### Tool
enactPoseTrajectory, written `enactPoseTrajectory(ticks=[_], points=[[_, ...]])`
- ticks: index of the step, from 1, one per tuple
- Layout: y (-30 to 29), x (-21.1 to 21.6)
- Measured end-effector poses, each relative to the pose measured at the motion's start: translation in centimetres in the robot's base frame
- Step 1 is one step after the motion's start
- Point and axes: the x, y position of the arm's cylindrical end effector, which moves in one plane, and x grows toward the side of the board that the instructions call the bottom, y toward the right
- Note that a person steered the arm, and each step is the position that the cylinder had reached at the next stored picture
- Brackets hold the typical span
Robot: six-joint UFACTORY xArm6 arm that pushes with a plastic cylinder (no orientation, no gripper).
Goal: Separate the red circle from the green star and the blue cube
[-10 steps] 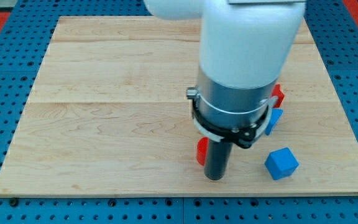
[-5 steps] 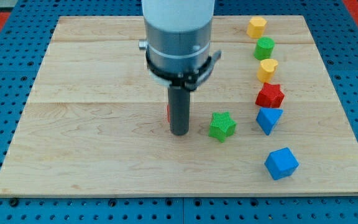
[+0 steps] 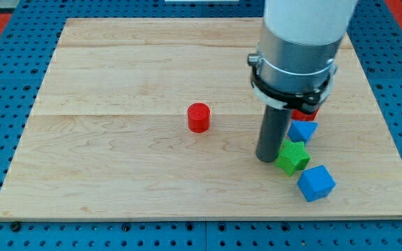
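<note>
The red circle point(image 3: 198, 117) stands alone near the middle of the wooden board point(image 3: 117, 84). The green star point(image 3: 292, 157) lies at the lower right, just above and left of the blue cube point(image 3: 316, 183). My tip point(image 3: 266, 159) rests on the board, touching the green star's left side, far to the right of the red circle.
A second blue block point(image 3: 302, 131) sits just above the green star, and a red block point(image 3: 306, 113) shows partly behind the arm. The arm's wide body hides the upper right of the board.
My tip has moved right, from beside the red circle to the green star. The green star has shifted right and down, close to the blue cube. The red circle is now uncovered.
</note>
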Motion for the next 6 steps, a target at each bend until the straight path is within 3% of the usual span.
enactPoseTrajectory(ticks=[5, 6], points=[[4.1, 0.0], [-3.9, -0.1]])
